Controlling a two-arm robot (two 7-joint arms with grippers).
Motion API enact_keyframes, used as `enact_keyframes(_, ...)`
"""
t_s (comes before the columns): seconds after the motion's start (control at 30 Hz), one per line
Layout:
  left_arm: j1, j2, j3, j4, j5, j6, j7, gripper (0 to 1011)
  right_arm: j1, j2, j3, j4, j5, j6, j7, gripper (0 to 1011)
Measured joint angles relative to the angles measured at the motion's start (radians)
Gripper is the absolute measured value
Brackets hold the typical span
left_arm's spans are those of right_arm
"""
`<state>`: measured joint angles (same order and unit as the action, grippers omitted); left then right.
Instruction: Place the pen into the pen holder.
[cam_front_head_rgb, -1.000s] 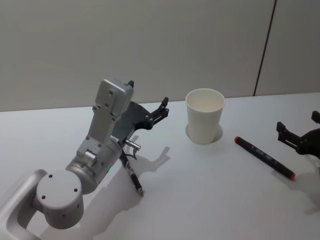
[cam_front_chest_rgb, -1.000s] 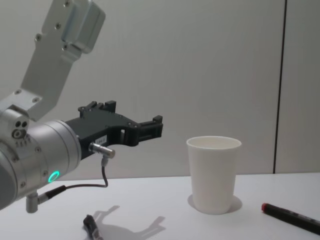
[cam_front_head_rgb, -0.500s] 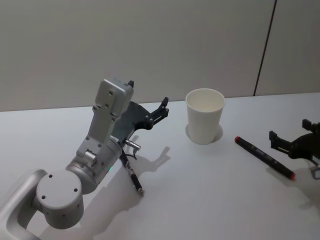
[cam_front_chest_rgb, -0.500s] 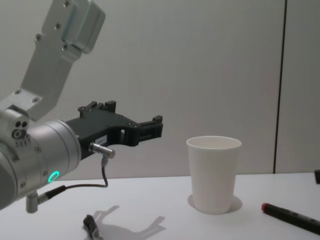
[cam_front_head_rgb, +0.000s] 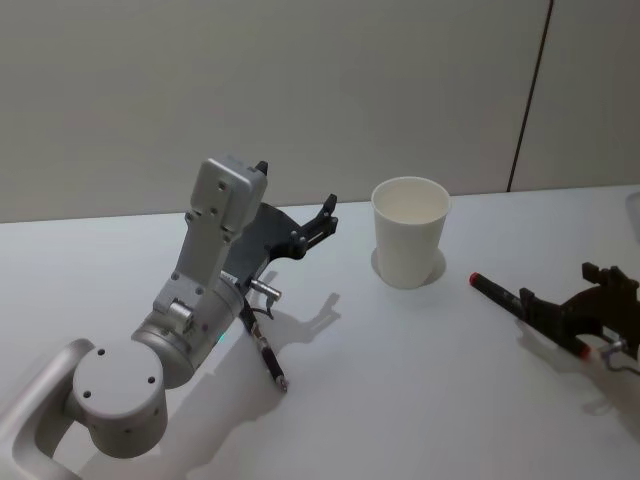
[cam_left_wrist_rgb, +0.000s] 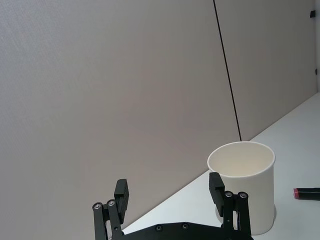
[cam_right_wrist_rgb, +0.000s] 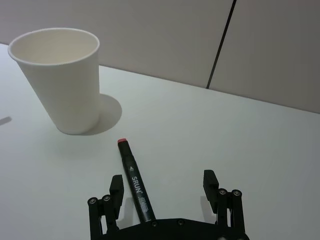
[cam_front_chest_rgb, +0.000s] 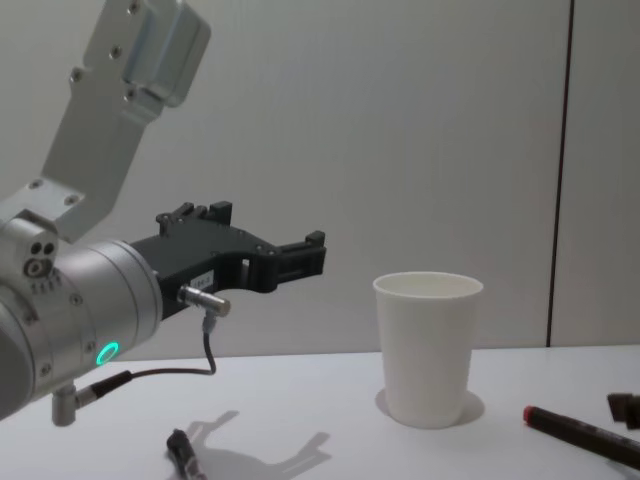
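While the pen (cam_front_head_rgb: 497, 292) (cam_right_wrist_rgb: 136, 185) (cam_front_chest_rgb: 575, 432) lies flat on the white table (cam_front_head_rgb: 400, 400), its red-tipped end points toward the pen holder (cam_front_head_rgb: 409, 245) (cam_right_wrist_rgb: 62, 85) (cam_front_chest_rgb: 427, 350) and sits near it, apart from its base. It is a black marker with white print on the barrel and red at both ends. It lies to the right of the cup and a little nearer the robot. The pen holder, a white paper cup, stands upright on the table with nothing in it.

Over the pen's other half hangs the right gripper (cam_front_head_rgb: 558, 285) (cam_right_wrist_rgb: 163, 180), its two black fingers spread wide. In the right wrist view the barrel runs in between them, closer to one finger than the other, and neither finger presses on it.

To the left of the cup, the left gripper (cam_front_head_rgb: 296, 187) (cam_left_wrist_rgb: 168, 184) is raised above the table, fingers parted and holding nothing, aimed toward the cup (cam_left_wrist_rgb: 257, 200). A thin black cable (cam_front_head_rgb: 265, 355) loops from that gripper back to its own arm. Behind everything is a plain grey wall (cam_front_head_rgb: 250, 90) with one dark vertical seam.
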<state>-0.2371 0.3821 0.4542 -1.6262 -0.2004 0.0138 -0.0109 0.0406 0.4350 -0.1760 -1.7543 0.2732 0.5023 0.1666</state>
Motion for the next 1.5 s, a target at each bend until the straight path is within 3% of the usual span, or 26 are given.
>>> enact_keyframes(0.33, 0.0, 0.0, 0.0, 0.0, 0.0, 0.0, 0.0, 1001, 0.02, -0.015, -0.016, 0.04, -0.038, 0.017, 0.015, 1002)
enact_keyframes(0.7, 0.0, 0.0, 0.0, 0.0, 0.0, 0.0, 0.0, 1001, 0.043, -0.036, -0.031, 0.083, -0.072, -0.012, 0.027, 1001)
enact_keyframes(1.5, 0.0, 0.0, 0.0, 0.0, 0.0, 0.0, 0.0, 1001, 0.061, -0.069, -0.053, 0.14, -0.088, -0.028, 0.055, 1001)
